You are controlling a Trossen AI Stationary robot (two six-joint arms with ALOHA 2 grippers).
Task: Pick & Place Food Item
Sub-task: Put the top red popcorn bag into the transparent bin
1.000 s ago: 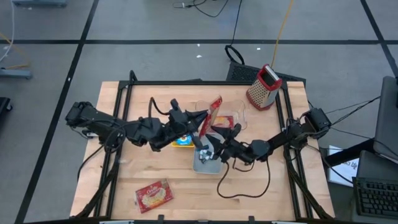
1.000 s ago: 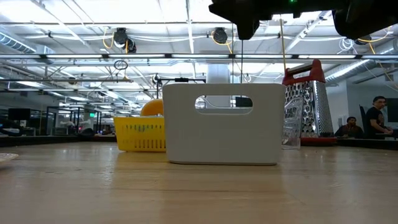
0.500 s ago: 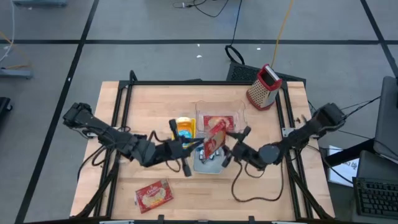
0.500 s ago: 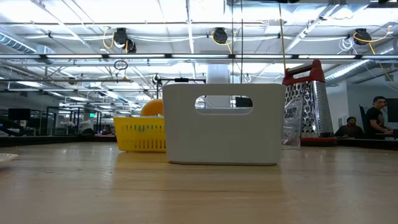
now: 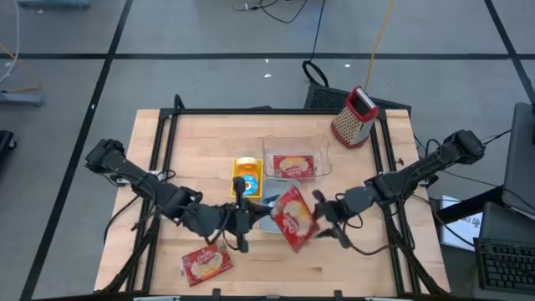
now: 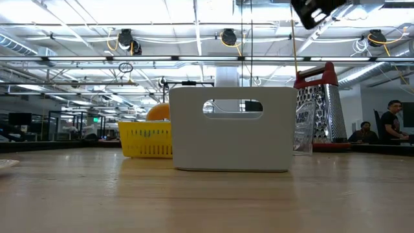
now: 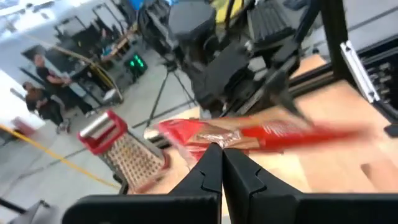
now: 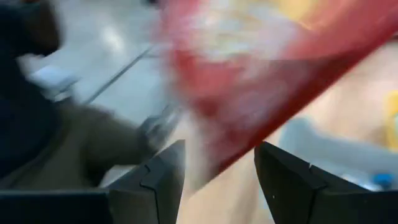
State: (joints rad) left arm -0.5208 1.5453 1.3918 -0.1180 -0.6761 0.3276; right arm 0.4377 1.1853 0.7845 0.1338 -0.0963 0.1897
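A red food packet (image 5: 292, 219) hangs in the air over the near right part of the grey bin (image 6: 229, 142), its broad face turned up. My left gripper (image 7: 216, 152) is shut on the packet's edge; it comes in from the table's left (image 5: 259, 219). On the packet's right my right gripper (image 5: 322, 213) stands open, and the blurred packet (image 8: 261, 68) lies just ahead of its fingers. The low view does not show the packet. My left gripper pinches the packet's thin edge (image 7: 211, 142) between its two fingertips. The fingers come nearly level from the table's left. The packet is lifted clear and stretches away from the fingertips toward the right arm, lying roughly flat.
A yellow basket (image 5: 247, 177) and a clear tray holding another red packet (image 5: 294, 165) sit behind the bin. One more red packet (image 5: 205, 262) lies near the front edge. A red-topped grater (image 5: 355, 117) stands at the back right. People are in the room beyond the table.
My left gripper has carried the packet from over the clear tray toward the table's near edge, and the packet has tipped from standing on edge to lying broad face up. My right gripper has rolled and drawn back toward the table's right and near edges.
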